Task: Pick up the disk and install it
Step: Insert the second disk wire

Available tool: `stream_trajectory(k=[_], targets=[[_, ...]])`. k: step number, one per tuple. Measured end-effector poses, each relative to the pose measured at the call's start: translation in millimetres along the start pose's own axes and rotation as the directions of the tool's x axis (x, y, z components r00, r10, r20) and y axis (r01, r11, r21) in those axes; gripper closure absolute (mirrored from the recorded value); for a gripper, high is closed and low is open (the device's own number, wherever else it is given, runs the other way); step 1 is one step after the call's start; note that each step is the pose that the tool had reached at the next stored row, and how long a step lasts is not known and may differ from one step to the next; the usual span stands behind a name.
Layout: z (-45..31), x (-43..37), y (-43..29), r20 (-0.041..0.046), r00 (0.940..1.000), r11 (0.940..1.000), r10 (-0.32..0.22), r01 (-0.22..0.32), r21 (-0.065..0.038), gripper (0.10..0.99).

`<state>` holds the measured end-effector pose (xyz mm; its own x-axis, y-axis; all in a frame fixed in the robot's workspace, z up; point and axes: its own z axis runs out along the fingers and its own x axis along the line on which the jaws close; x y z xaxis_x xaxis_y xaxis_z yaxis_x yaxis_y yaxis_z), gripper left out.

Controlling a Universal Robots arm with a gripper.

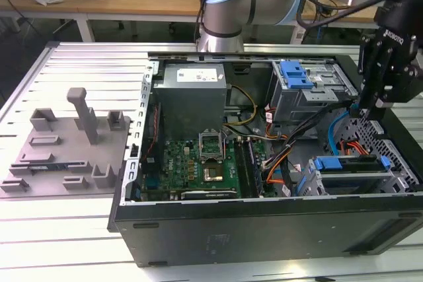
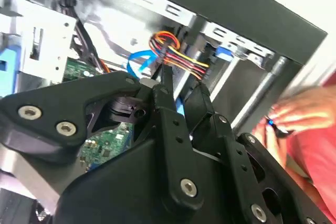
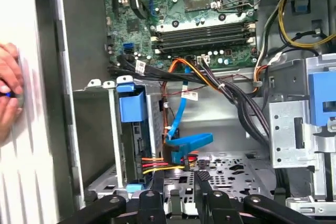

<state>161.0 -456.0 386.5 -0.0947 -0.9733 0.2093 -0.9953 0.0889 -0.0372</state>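
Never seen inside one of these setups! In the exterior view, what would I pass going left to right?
Grey plastic fixture tray → green motherboard → blue-framed silver hard drive in its bay → the robot's black hand.

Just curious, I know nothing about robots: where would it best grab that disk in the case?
Probably by the blue carrier's edge, coming straight down through the case's open side. The disk seems to stand on edge in its cage, so its flat faces look walled in; only that edge is exposed.
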Motion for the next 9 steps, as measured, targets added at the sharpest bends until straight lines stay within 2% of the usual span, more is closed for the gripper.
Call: stream_trajectory(k=[2,3,4,6,8,9], targets=[[-5.0,-1.8,0.1,-0.0575,0.9983,1.0,-0.001,0.001,0.004,0.722],[-6.1,-2.9,0.1,-0.0752,0.9972,1.0,-0.001,0.002,0.006,0.722],[-7.2,-4.5,0.3,-0.0972,0.9953,1.0,-0.002,0.003,0.008,0.722],[-8.1,-7.4,0.6,-0.1303,0.9915,0.9999,-0.003,0.004,0.01,0.722],[-9.0,-11.4,1.1,-0.1582,0.9874,0.9999,-0.004,0.006,0.013,0.722],[-10.4,-17.4,2.0,-0.1782,0.984,0.9999,-0.004,0.007,0.015,0.722]])
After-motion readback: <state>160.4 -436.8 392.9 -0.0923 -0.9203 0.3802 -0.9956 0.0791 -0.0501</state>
